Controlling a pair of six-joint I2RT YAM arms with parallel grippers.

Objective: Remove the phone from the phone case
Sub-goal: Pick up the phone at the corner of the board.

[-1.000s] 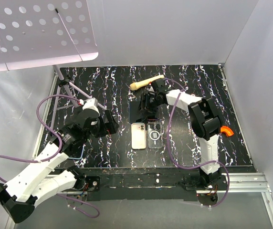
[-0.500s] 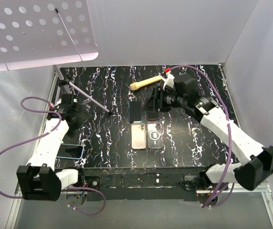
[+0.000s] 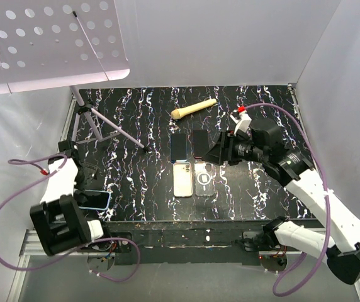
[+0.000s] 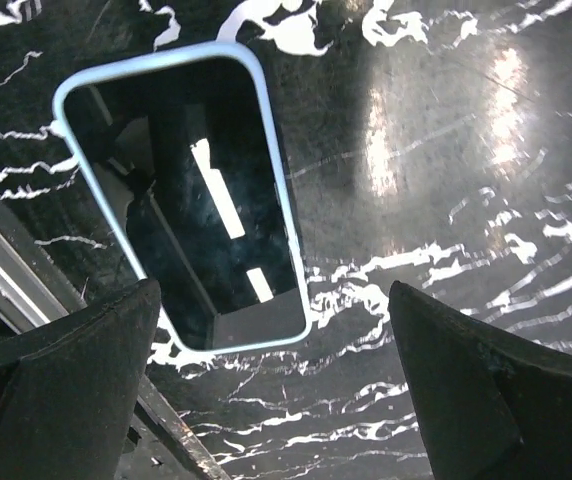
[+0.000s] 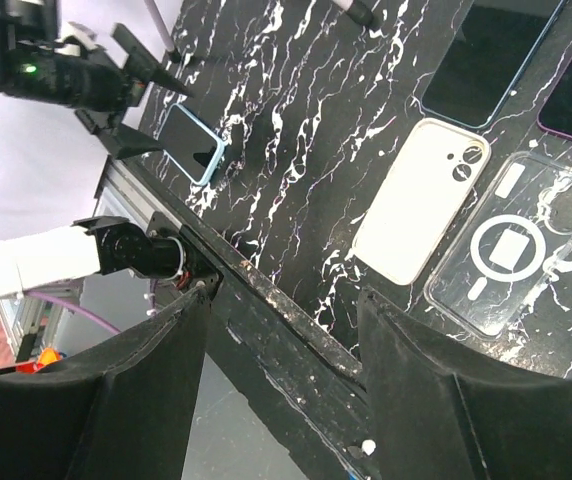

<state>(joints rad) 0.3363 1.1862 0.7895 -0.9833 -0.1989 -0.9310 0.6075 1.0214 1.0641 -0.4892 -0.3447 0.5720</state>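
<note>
Phone (image 4: pixel 181 195), blue-cased, under parted left jaws

Bare phone (image 3: pixel 179 146) behind case (image 3: pixel 182 179), ctr (cased phone (image 3: pixel 94 200) far L).

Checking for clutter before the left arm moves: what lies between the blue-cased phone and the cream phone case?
Nothing. The top view shows only bare marbled table between the blue-cased phone and the cream case; the right wrist view agrees.

I note a wooden pestle (image 3: pixel 194 109) lying at the far middle of my black marbled bench (image 3: pixel 143 189). A perforated white panel (image 3: pixel 48 41) stands far left on tripod legs (image 3: pixel 102 126).
</note>
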